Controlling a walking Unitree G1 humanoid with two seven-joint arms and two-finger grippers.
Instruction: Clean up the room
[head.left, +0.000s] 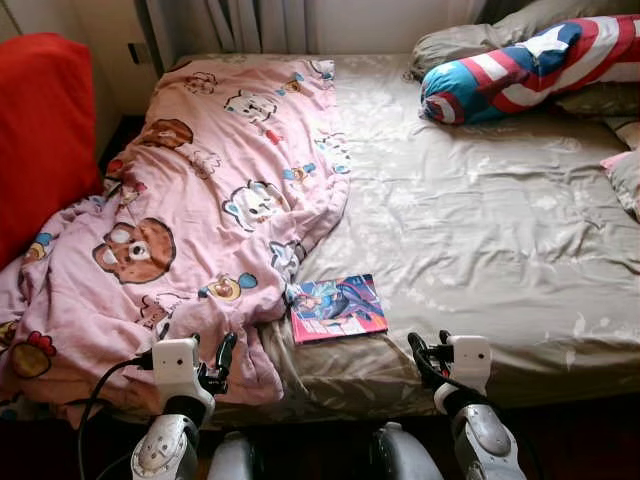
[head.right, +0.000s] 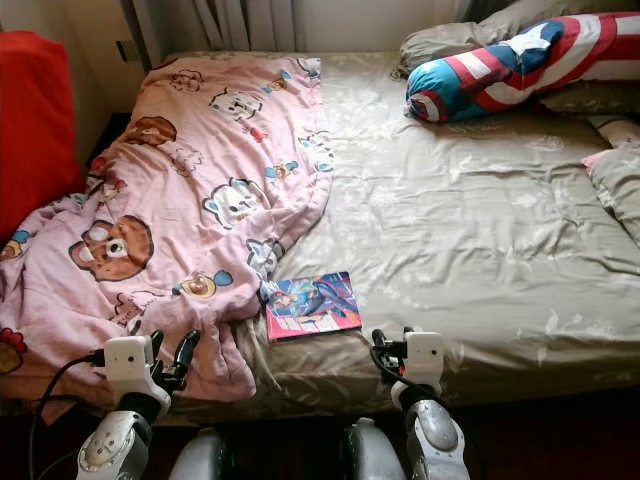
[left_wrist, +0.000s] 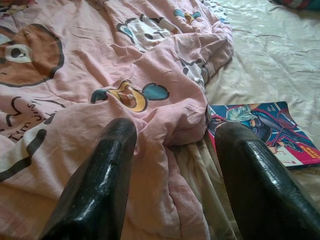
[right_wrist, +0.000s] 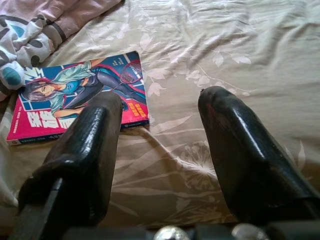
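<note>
A comic book (head.left: 337, 308) with a pink and blue cover lies flat on the olive bed sheet (head.left: 480, 230) near the bed's front edge. A rumpled pink cartoon blanket (head.left: 190, 210) covers the bed's left half, its edge touching the book. My left gripper (head.left: 222, 362) hovers open over the blanket's front corner, left of the book (left_wrist: 265, 130). My right gripper (head.left: 428, 358) is open above the sheet, just right of the book (right_wrist: 80, 97), nothing between its fingers (right_wrist: 245, 150).
A striped red, white and blue bolster (head.left: 530, 65) and grey pillows (head.left: 470, 40) lie at the bed's far right. A pink-edged pillow (head.left: 625, 175) sits at the right edge. A red cushion (head.left: 40, 130) stands at the left. Curtains (head.left: 240, 25) hang behind.
</note>
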